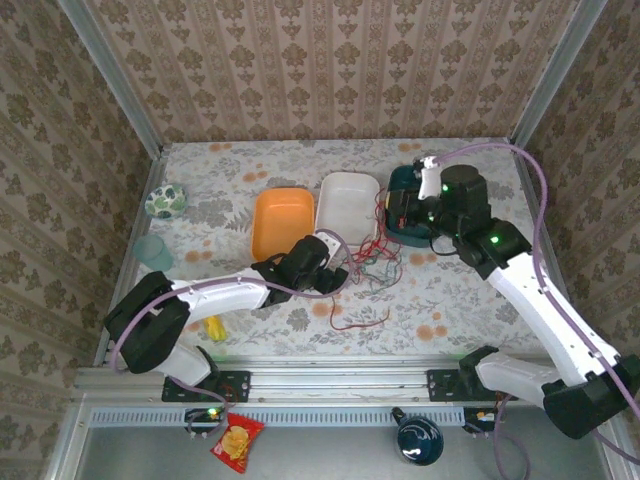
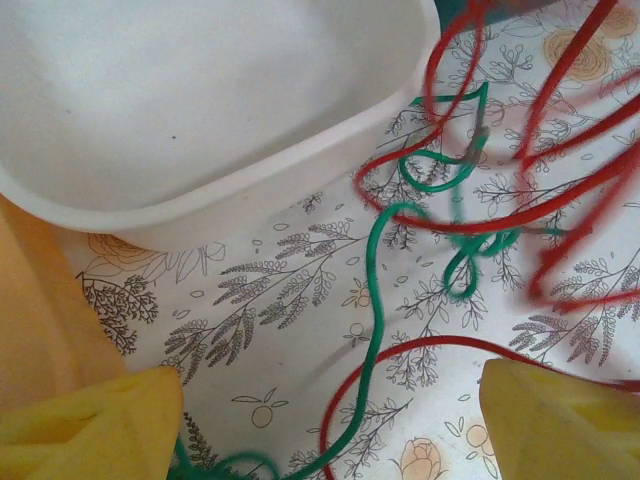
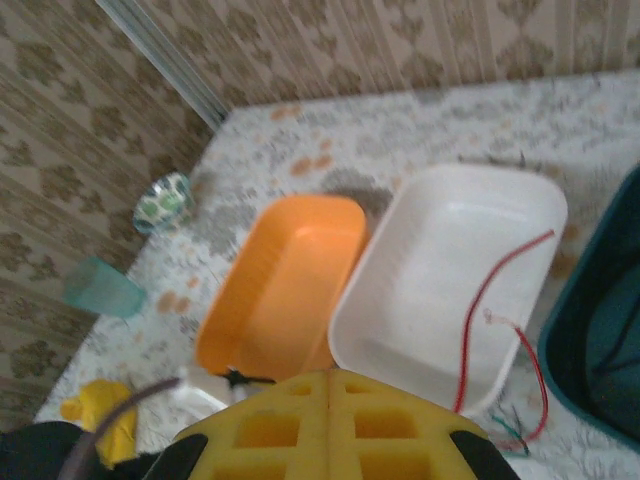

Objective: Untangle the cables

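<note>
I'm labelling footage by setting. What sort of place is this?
Probably a staged robot test booth: wallpapered panels in metal framing enclose a floral-cloth table, and the left arm and right arm are bolted to a rail at its near edge.

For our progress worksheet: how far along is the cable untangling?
Done: nothing yet; the red cable and green cable cross in a heap beside the white tray. In hand: left jaws open over the green cable, right jaws shut. Left: separating every cable.

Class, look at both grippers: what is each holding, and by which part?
Left gripper holds nothing: it is open over the green cable. Right gripper is shut; whether it pinches a cable cannot be told.
</note>
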Tool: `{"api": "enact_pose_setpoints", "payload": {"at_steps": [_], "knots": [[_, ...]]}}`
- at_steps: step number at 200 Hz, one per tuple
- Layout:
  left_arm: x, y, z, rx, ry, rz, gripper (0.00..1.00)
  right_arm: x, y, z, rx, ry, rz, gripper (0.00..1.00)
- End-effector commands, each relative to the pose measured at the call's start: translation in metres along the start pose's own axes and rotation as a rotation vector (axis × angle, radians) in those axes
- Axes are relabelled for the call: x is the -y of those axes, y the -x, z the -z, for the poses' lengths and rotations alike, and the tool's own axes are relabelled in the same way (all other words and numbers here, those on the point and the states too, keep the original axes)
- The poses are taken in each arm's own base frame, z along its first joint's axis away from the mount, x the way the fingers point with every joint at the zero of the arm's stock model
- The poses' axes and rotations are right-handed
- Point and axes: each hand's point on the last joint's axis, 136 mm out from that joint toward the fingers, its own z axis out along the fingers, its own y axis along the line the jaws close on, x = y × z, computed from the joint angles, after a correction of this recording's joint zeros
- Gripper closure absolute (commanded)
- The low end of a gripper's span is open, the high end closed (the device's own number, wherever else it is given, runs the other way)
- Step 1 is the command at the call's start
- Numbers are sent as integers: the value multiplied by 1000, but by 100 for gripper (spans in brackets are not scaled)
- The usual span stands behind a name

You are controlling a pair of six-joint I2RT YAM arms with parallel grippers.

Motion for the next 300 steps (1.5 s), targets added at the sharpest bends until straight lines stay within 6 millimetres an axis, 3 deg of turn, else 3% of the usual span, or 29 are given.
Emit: {"api": "enact_pose_setpoints", "payload": {"at_steps": [1,40,60,104,127,171,210,236,263,269,282,300], "knots": [[6,6,-2,11,-16,-25,22,-19,37,27,123,48,39,100],[6,1,-1,13,-13,-14,23,-21,61,53,255,23,61,100],[7,12,9,74,-19,-23,23,-16,59,55,255,-5,72,100],[16,75,73,412,-92,-44,21,-16,20,35,103,50,55,100],[21,98,94,482,-125,-63,20,-22,-2,24,16,118,39,100],[35,138,99,561,-195,-92,21,-42,-44,4,-183,291,-1,100],[49,160,85,583,-313,-78,28,-52,-59,-5,-269,375,-17,100],[55,163,74,555,-354,-83,39,-52,-63,-9,-295,385,-25,100],[40,165,65,544,-299,-33,94,-45,-70,-13,-316,353,-33,100],[35,166,65,548,-282,-13,100,-38,-72,-16,-319,316,-36,91],[25,167,65,555,-247,37,100,-14,-83,-25,-321,195,-63,52],[16,166,66,559,-242,104,100,11,-106,-37,-356,95,-90,30]]}}
